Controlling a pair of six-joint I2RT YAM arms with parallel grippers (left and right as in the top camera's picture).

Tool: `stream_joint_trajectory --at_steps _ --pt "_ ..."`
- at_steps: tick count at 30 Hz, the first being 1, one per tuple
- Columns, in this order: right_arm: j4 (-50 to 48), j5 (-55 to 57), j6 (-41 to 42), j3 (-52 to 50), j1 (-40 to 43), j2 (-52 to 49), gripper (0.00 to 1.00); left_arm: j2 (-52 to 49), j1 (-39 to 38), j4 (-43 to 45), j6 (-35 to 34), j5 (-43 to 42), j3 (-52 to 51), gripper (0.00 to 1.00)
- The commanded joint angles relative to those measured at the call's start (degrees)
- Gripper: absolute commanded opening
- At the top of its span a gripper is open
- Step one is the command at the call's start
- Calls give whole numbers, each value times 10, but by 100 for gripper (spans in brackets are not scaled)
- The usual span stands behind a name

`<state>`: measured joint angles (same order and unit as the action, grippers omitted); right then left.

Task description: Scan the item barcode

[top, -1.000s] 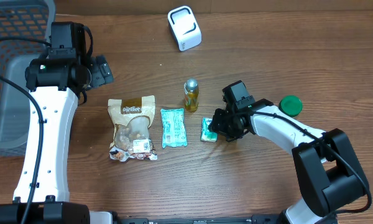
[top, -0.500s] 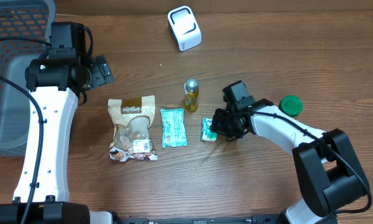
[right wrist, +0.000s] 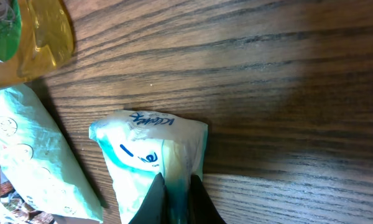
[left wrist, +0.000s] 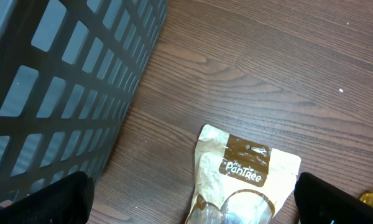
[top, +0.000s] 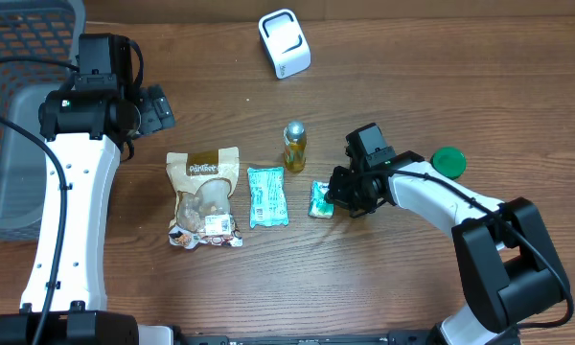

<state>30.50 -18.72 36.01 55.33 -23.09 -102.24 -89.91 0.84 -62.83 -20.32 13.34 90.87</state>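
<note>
Currently right arm (top: 431, 192) low and outstretched, right fingers (right wrist: 154, 200) pinching small packet (right wrist: 150, 146), left arm (top: 72, 201) raised, left fingers (left wrist: 50, 200) spread wide.

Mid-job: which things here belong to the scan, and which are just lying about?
In the job: small green-and-white packet, pinched in the right end effector; white scanner.
Lying about: PanTree snack pouch, teal packet, yellow bottle, green lid, grey basket.
</note>
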Motion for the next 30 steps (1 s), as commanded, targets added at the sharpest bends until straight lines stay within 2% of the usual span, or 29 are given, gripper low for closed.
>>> stream_joint_trajectory --at_steps 1,9,12,14,18,23,30 --pt "4 4 0 -5 10 -23 4 2 -1 0 15 5 3 99" --pt "2 7 0 -6 5 -23 10 2 -1 0 15 5 3 99" --pt "-2 7 0 -6 0 -24 9 2 -1 0 15 6 3 100" --pt "-3 6 0 -6 -1 -24 4 2 -1 0 15 5 3 99" --pt "-3 -7 -4 -6 2 -24 4 2 -1 0 15 5 3 99" --pt "-17 -126 -77 -5 27 -20 4 2 -1 0 15 6 3 99" --pt "-23 -412 -204 -5 123 -8 4 2 -1 0 15 5 3 99"
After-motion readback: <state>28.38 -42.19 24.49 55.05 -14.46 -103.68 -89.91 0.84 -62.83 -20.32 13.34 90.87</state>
